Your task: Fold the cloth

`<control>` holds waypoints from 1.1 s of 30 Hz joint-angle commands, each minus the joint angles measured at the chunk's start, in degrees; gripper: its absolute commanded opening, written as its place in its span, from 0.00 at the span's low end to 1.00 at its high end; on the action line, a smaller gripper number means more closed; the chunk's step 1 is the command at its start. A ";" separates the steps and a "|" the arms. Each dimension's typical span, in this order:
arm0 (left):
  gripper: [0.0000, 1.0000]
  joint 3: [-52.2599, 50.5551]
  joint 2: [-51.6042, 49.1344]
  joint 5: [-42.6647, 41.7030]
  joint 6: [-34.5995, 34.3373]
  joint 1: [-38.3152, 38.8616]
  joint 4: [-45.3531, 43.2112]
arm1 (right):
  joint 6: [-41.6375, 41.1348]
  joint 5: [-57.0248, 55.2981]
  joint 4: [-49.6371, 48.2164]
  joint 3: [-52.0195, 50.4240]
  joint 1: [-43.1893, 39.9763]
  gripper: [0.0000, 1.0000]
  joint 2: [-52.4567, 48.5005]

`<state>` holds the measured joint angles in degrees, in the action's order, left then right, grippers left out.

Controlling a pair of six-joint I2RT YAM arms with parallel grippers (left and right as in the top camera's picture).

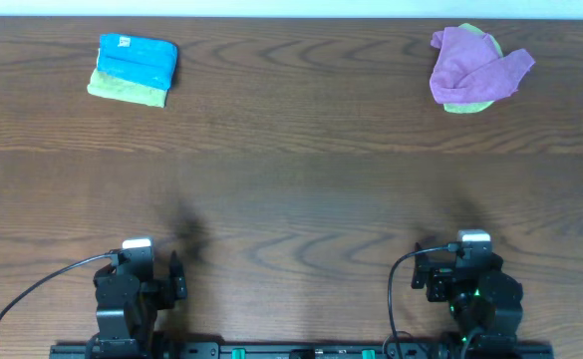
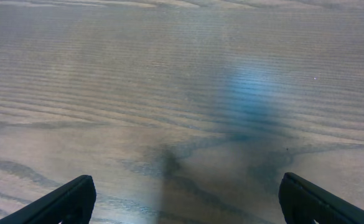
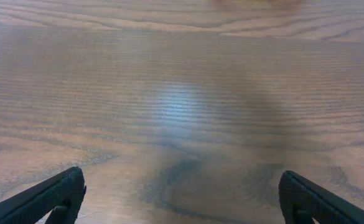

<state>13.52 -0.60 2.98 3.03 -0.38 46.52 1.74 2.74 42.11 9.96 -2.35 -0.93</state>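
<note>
My left hand (image 2: pixel 188 202) is released, its two black fingers (image 2: pixel 70 199) spread wide at the bottom corners of the wrist view. Wood grain shows between them, with a soft bluish sheen on the boards ahead. My right hand (image 3: pixel 180 202) reads the same: released, fingers (image 3: pixel 57 196) far apart, with a pale glare on the wood in front of it. Both hands hover low over the tabletop (image 1: pixel 291 189); neither touches it. From overhead, the left arm (image 1: pixel 127 294) and the right arm (image 1: pixel 480 289) sit tucked at the near edge, well apart, each throwing a faint shadow on the wood just beyond it. The purple cloth (image 1: pixel 475 62) lies crumpled in the far right corner, well away from my right hand. It is bunched on top of a green cloth (image 1: pixel 465 105) whose edges peek out above and below it. In the far left corner sits a neat stack (image 1: pixel 135 70), blue folded on top and green beneath, well away from my left hand
</note>
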 commanded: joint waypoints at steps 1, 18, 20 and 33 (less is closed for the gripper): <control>0.95 -2.49 0.39 -0.02 0.66 -0.35 2.10 | 0.48 -0.61 -0.07 -0.70 -0.15 0.99 0.63; 0.95 -2.49 0.39 -0.02 0.66 -0.35 2.12 | -8.59 -1.27 -2.03 33.62 -3.15 0.99 -40.02; 0.96 -2.49 0.39 -0.02 0.66 -0.35 2.10 | -9.81 -1.18 -1.66 40.54 -3.85 0.99 -49.03; 0.95 -2.49 0.39 -0.02 0.66 -0.35 2.12 | -9.97 2.34 -0.20 73.77 -9.42 0.99 -88.91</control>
<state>13.34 -0.54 2.98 3.03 -0.38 46.39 -7.68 4.38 43.22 79.61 -9.76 -86.89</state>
